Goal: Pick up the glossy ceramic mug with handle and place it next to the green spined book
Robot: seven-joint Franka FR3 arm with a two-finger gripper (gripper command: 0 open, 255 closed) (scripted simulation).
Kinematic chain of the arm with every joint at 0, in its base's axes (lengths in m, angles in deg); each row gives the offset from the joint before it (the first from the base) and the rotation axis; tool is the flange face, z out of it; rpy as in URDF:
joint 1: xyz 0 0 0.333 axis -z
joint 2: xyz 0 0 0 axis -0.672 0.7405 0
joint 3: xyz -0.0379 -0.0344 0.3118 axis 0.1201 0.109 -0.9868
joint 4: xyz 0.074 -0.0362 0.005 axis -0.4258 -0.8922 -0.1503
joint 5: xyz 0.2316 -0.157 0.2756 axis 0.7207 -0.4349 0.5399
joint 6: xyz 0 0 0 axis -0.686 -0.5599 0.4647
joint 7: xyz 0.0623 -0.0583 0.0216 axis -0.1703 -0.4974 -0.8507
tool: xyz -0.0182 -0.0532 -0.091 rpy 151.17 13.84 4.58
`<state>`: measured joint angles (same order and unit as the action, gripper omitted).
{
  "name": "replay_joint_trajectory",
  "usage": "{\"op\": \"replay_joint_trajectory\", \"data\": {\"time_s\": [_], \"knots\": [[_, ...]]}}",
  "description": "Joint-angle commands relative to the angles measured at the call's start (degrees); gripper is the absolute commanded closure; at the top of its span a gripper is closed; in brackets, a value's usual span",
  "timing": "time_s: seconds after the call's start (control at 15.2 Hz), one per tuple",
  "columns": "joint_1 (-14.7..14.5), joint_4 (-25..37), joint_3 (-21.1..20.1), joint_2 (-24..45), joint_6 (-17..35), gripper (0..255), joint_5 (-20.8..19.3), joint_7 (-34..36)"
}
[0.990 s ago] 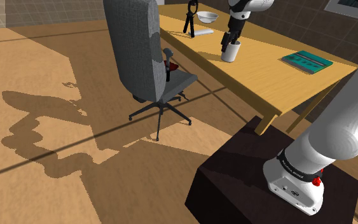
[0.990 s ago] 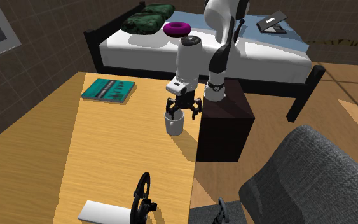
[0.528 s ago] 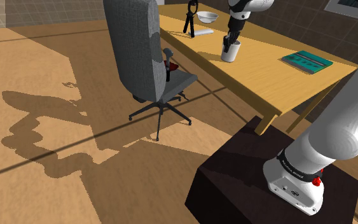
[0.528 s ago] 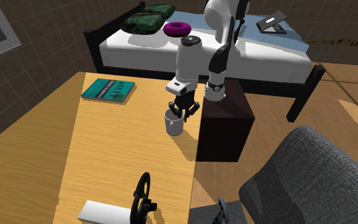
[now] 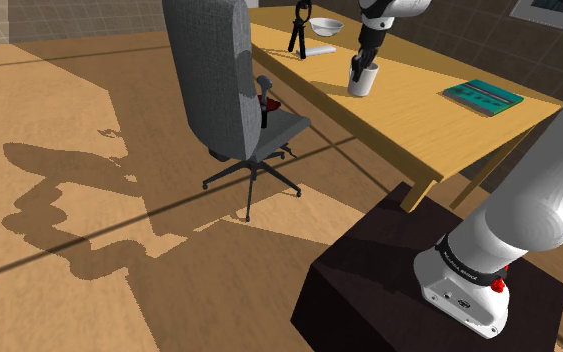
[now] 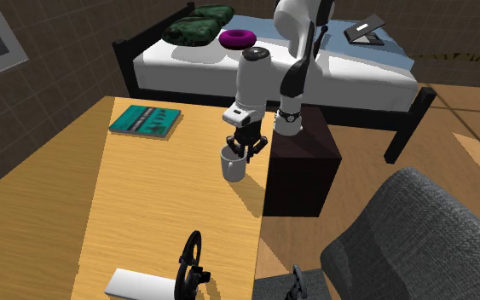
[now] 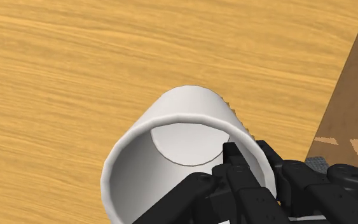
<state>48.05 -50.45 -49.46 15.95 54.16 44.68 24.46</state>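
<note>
The white mug [image 6: 233, 166] stands upright on the table [image 6: 144, 213], close to the edge nearest the dark stand [image 6: 302, 166]. The gripper [image 6: 243, 152] comes straight down onto the mug's rim. In the wrist view one of its fingers [image 7: 233, 167] is inside the mug, against the wall. The other is outside the same wall, so the gripper looks pinched shut on that bit of the rim, on the side nearest the stand. I cannot see the handle. The mug's bottom seems to touch the table, so I think it is held but not lifted yet. The book [image 6: 146, 120] lies flat, well apart from the mug, with bare table between them. In the second exterior view it is to the left of the mug and farther away. In the shoulder view it is to the mug's right. Its long side runs left to right in the second exterior view. So I think the coming move is up a little, then across the table away from the stand's edge, toward the book, and down just beside it. The mug is held by one side only, so it might tip as it goes.
</note>
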Motion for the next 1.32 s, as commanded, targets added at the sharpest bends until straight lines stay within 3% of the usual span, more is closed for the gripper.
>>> {"op": "replay_joint_trajectory", "data": {"time_s": [0.0,1.25], "knots": [[0.0,0.7,0.0,-0.4,-1.1,255,-0.1,0.0],[-0.1,12.8,0.1,-2.6,-15.3,255,-1.0,0.4]]}}
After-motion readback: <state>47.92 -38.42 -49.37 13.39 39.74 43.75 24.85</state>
